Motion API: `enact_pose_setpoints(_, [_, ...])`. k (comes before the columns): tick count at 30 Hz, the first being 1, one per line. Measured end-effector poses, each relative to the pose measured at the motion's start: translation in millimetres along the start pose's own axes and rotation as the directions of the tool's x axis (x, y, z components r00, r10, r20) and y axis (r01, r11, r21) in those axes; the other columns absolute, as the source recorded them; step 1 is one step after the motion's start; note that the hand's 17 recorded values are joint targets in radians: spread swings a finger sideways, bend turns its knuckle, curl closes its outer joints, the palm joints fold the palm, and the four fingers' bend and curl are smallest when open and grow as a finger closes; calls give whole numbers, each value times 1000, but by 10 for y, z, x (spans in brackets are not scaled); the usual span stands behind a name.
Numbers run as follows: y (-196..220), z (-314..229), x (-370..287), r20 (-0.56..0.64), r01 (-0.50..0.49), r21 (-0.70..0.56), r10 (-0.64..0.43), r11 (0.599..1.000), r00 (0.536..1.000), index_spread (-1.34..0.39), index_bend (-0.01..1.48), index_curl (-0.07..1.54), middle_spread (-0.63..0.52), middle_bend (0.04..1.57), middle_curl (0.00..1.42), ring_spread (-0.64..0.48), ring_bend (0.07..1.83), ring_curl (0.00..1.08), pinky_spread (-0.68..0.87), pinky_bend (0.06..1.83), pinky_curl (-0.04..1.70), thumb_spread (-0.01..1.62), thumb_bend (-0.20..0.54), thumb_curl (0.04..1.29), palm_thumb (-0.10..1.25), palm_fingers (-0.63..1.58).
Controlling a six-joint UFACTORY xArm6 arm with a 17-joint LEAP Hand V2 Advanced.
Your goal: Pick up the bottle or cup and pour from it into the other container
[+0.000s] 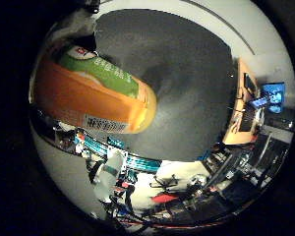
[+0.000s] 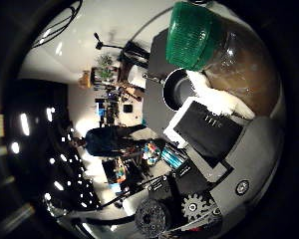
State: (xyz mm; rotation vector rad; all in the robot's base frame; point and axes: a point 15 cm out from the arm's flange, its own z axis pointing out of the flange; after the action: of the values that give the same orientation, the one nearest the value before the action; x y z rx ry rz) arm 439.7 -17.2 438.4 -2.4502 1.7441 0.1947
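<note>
Little-finger-side palm view: clear plastic bottle (image 1: pixel 96 93) of orange liquid with a green-and-white label, filling much of the frame, so held close against the palm and lifted clear above a dark grey tabletop (image 1: pixel 187 83). Laid tilted rather than upright, probably being tipped for a pour.

Thumb-side palm view: same bottle's ribbed green screw cap seen in place, so nothing could pour yet. Robot's right hand (image 2: pixel 209 132), white and black, curled tight round the bottle. Beyond the cap, near the tabletop's edge, a round dark pan with a handle, likely the receiving container.
</note>
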Motion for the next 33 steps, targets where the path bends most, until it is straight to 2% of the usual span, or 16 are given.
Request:
enact_pose_setpoints(5, [-171,76,-508,-166,72,-67,-83,995,983,-223,1125,936,-121,1372,807,-255,1289,890,-213,1323,857,364,-18,976,1126,1095])
enact_pose_setpoints(10, [-298,182,-836,-354,131,-148,-176,980,919,-224,1122,940,-121,1371,807,-256,1284,897,-215,1312,873,361,-19,983,1118,1097])
enact_pose_setpoints(15, [-437,327,-1129,-507,182,-236,-281,955,815,-225,1120,943,-121,1371,806,-257,1280,902,-217,1299,884,357,-19,984,1108,1097])
enact_pose_setpoints(21, [-481,559,-1173,-626,146,-395,-382,907,680,-226,1116,945,-121,1369,805,-258,1276,906,-224,1290,891,357,-19,987,1103,1100])
enact_pose_setpoints(24, [-539,556,-1252,-670,144,-400,-396,905,627,-226,1115,946,-121,1369,805,-259,1274,908,-230,1287,894,358,-19,990,1102,1100])
enact_pose_setpoints(28, [-671,580,-1380,-739,151,-429,-442,890,508,-228,1115,949,-121,1373,805,-259,1273,910,-235,1285,898,361,-21,991,1098,1099])
enact_pose_setpoints(33, [-709,652,-1475,-762,136,-469,-478,873,437,-230,1113,954,-122,1371,808,-260,1273,913,-239,1284,902,366,-19,988,1096,1097])
